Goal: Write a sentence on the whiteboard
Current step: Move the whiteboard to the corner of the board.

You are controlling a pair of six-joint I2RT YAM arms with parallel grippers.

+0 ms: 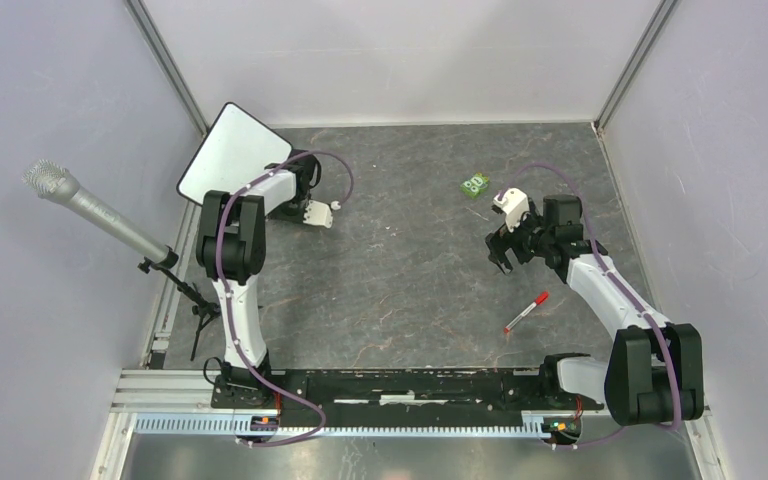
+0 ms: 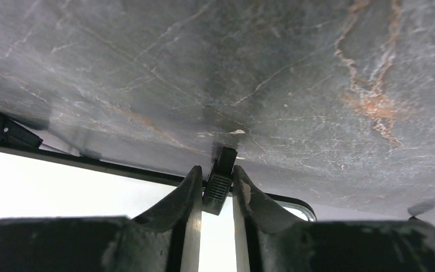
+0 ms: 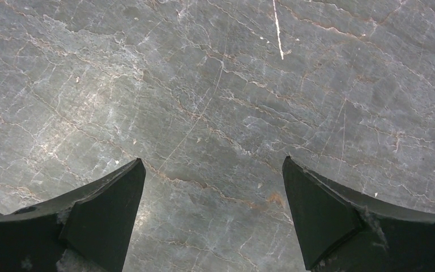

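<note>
whiteboard (image 1: 232, 150) far left, marker (image 1: 526, 312) near right

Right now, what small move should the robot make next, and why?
Probably the left gripper should drag the whiteboard toward the middle of the table. Its fingers pinch the board's black foot, and the blank board sits in the far left corner, far from the red marker pen near the open right gripper.

Left hand (image 2: 216, 173) pinched narrow, arm reaching far left; right hand (image 3: 212, 160) spread wide, pointing down.
</note>
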